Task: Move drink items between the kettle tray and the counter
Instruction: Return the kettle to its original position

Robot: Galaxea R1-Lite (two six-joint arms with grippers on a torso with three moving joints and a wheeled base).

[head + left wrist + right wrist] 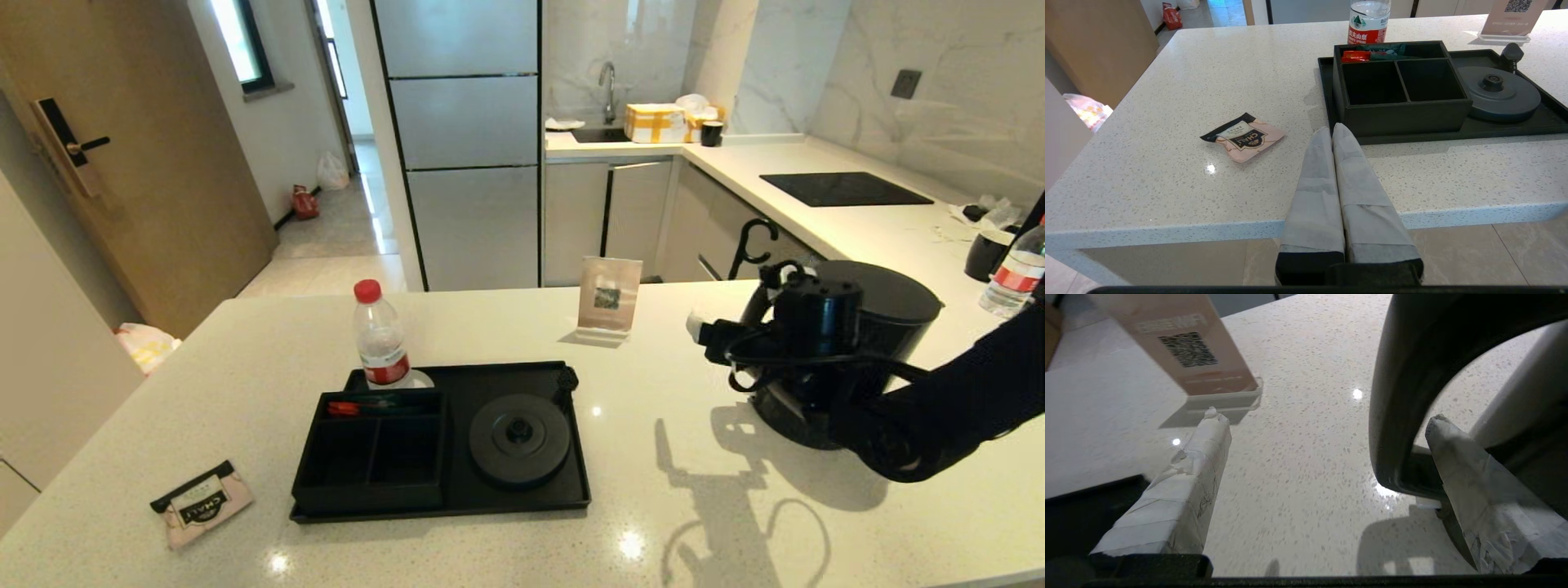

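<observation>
I've got the right gripper (1323, 416) spread wide, 1 finger (1466, 486) poked through the kettle (857, 359) handle loop, gripping nothing.

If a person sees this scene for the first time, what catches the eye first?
First the black kettle on the counter, right of the kettle tray, with the open right gripper at its loop handle. Then the pink tea sachet, lying left of the tray.

Head camera looks down from high over the counter (653, 506), tray (457, 502) at 7 o'clock. Left wrist camera sits low off the counter's edge, sharing the tray (1515, 128). Right wrist camera hovers close above the counter (1298, 457).
</observation>
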